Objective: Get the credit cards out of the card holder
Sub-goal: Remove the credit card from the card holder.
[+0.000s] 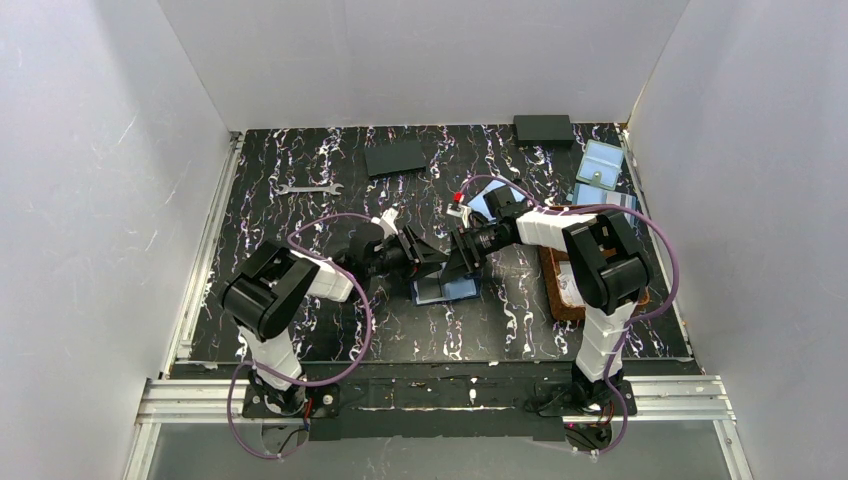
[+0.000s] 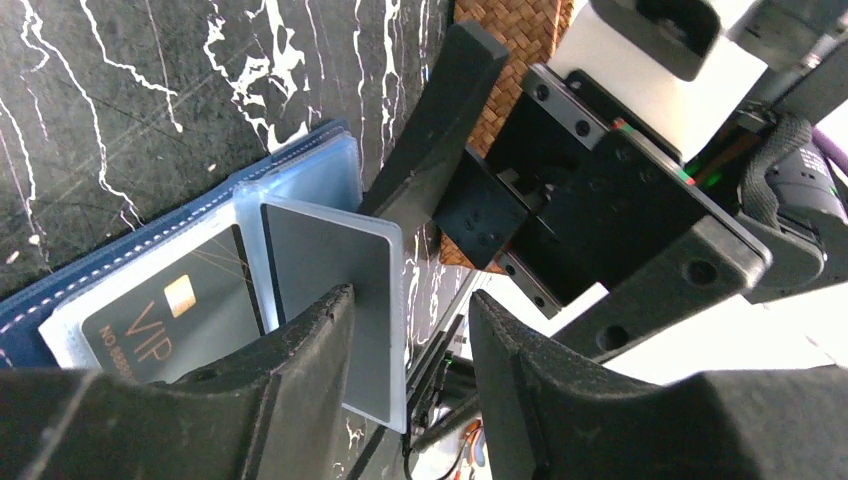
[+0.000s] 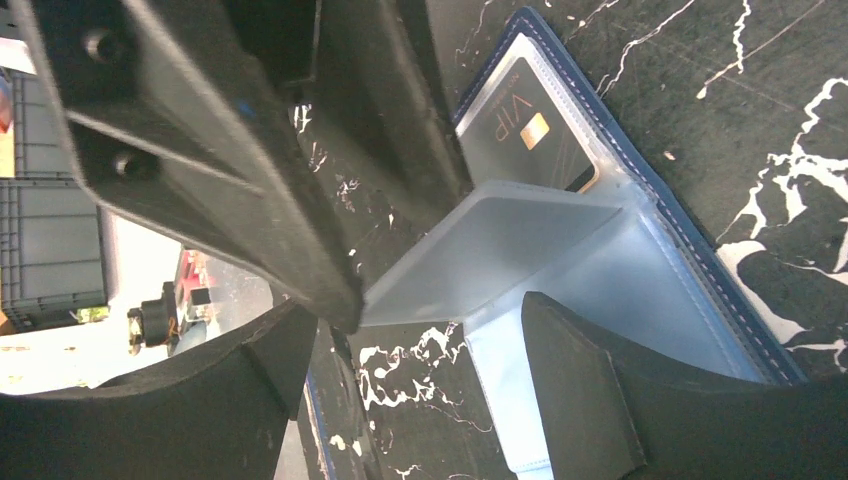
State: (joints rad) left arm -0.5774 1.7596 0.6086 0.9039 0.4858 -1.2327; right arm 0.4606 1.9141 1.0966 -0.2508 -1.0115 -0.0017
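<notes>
The navy card holder lies open on the table between both grippers. In the left wrist view the card holder holds a dark "VIP" credit card in a pocket. A light blue inner leaf with a grey card stands upright. My left gripper is open, the leaf between its fingers, against the left finger. My right gripper is open, low over the holder, beside the raised leaf. The VIP card shows there too. The orange-tan card is hidden.
A brown woven tray sits right of the holder, under the right arm. Two black pads lie at the back. Pale blue pouches are at the back right. A wrench lies at the back left.
</notes>
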